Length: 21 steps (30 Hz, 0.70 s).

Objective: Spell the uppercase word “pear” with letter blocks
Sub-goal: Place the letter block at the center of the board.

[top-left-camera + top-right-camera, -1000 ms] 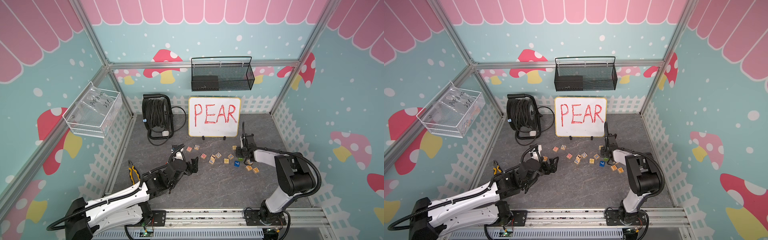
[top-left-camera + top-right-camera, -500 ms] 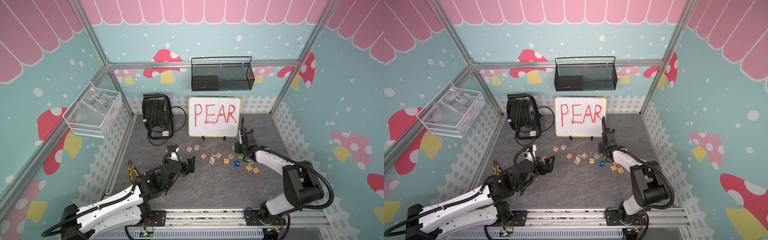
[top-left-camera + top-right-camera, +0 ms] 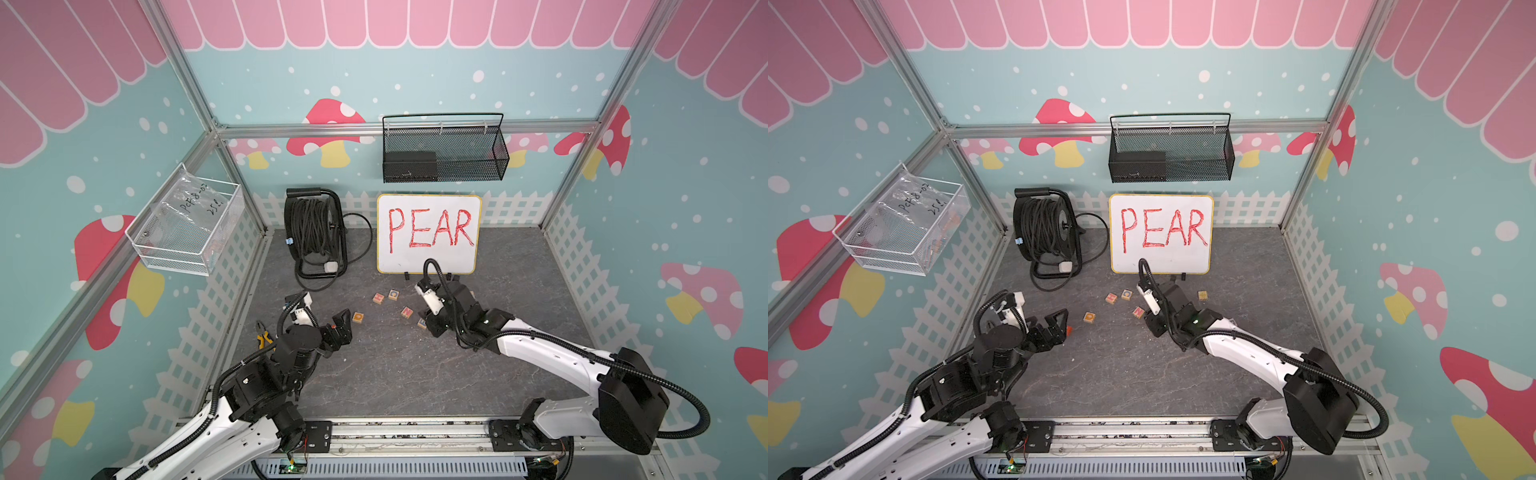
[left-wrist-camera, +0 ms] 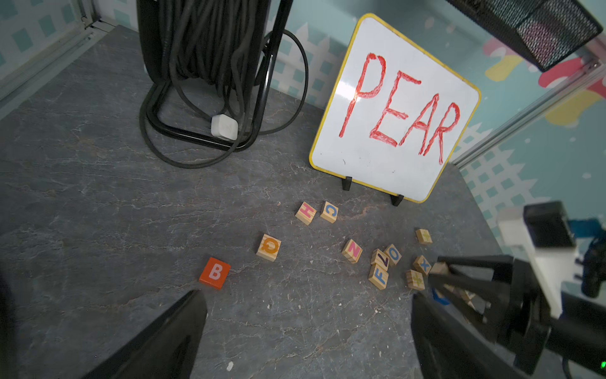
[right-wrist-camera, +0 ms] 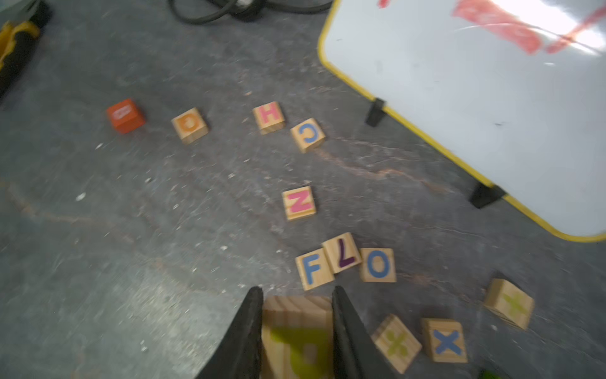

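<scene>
**Step in hand.** We find the counter (image 3: 395,374) bare across its near half, and we judge this the proper ground for the word. The whiteboard (image 3: 428,232) stands at the rear with PEAR in red.

The right end effector (image 5: 296,292) is closed on a pale-wood cube, the P block (image 5: 296,331), with one finger on each side face. Its yellowish-green capital is blurred, so the P is our reading only. The cube is clear of the counter. The left end effector (image 4: 305,295) is wide open and empty, near the orange-red B block (image 4: 214,272).

We advise carrying the lifted P block to its place, clear of the F block (image 5: 313,269) close by. It should be set down letter-up at the robot's left end of the bare ground, with room for three more. No E, A or R shows among the visible faces.

**Containers.** The black mesh basket (image 3: 478,166) on the rear wall holds a dark box (image 3: 409,160). The wire bin (image 3: 174,257) on the side wall holds a clear bag (image 3: 195,203) with handwriting. We see no blocks in either.
</scene>
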Available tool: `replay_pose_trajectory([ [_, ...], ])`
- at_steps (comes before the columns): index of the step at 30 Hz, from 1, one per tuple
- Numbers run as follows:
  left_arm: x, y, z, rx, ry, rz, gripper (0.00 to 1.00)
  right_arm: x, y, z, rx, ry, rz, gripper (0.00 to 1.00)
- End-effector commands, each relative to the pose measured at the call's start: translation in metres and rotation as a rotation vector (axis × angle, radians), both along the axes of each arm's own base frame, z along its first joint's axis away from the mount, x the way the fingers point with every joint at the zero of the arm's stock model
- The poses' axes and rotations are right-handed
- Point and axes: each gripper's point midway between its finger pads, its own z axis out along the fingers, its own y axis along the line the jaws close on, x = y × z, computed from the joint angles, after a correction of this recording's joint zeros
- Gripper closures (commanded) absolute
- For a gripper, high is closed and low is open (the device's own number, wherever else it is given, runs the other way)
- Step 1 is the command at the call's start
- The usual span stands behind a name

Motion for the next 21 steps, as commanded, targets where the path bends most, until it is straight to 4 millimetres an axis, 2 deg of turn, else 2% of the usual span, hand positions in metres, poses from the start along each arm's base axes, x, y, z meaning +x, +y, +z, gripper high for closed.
replay_pose_trajectory([
  [1, -0.008, 0.01, -0.026, -0.005, 0.077, 0.034, 0.0, -0.036, 0.018, -0.018, -0.033, 0.054, 0.167, 0.73],
  [4, -0.012, 0.01, -0.033, 0.0, 0.113, 0.029, 0.01, -0.053, 0.035, -0.028, -0.049, 0.078, 0.253, 0.73],
  [9, -0.014, 0.008, -0.045, 0.006, 0.163, 0.024, 0.01, -0.07, 0.058, -0.051, -0.131, 0.105, 0.359, 0.73],
  [14, -0.017, 0.01, -0.056, 0.005, 0.194, 0.039, 0.0, -0.071, 0.066, -0.075, -0.234, 0.107, 0.406, 0.74],
  [21, -0.018, 0.013, -0.062, -0.009, 0.196, 0.054, 0.01, -0.071, 0.077, -0.088, -0.293, 0.069, 0.492, 0.74],
])
